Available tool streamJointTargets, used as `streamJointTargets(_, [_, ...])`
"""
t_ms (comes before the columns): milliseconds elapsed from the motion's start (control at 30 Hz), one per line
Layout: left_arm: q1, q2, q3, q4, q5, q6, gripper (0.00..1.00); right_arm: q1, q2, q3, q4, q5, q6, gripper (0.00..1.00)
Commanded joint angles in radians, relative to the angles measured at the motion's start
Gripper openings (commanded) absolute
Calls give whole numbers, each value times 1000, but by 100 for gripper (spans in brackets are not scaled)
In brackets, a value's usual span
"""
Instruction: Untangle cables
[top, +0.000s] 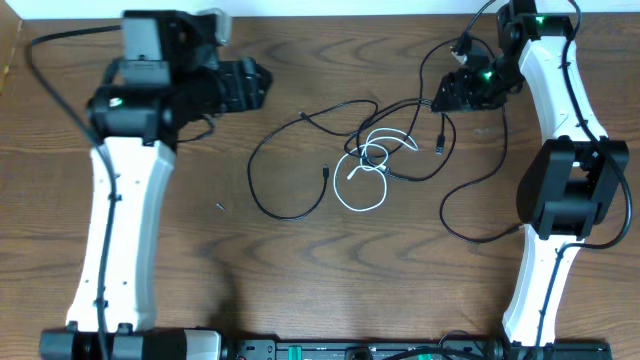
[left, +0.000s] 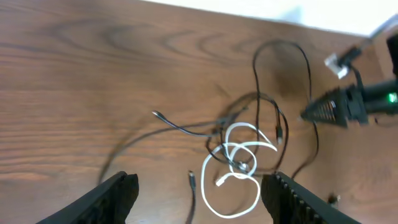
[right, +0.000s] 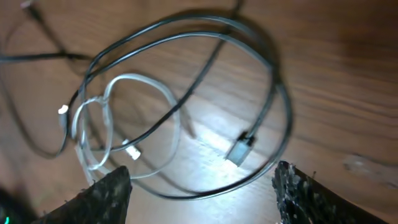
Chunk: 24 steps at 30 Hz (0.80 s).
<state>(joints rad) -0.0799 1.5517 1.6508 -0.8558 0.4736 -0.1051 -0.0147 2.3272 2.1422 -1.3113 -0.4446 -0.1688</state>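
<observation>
The thin white looped cable lies knotted among thin black cables in the middle of the brown wooden desk. The left end effector hangs far-left of the tangle, fingers apart and empty. The right end effector, also apart and empty, hangs at its far-right edge. Both arms reach in from the near side.

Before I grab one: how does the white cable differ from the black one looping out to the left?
The white cable is pale, the black cable dark. The white cable bunches in small overlapping loops mid-tangle; the black cable sweeps out in one wide open loop. The white cable spreads far less than the black cable. Both lie flat and cross in the tangle.
</observation>
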Motion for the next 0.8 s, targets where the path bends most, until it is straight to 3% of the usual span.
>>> streamJointTargets(0, [-74,72,2,1,16,4,69,2,-33,4,14,120,154,72])
streamJointTargets(267, [-255,259,2,115,16,29,69,2,-33,4,22,145,162,75])
streamJointTargets(767, [-487,534,2,282,16,471,70,2,-33,4,20,151,126,77])
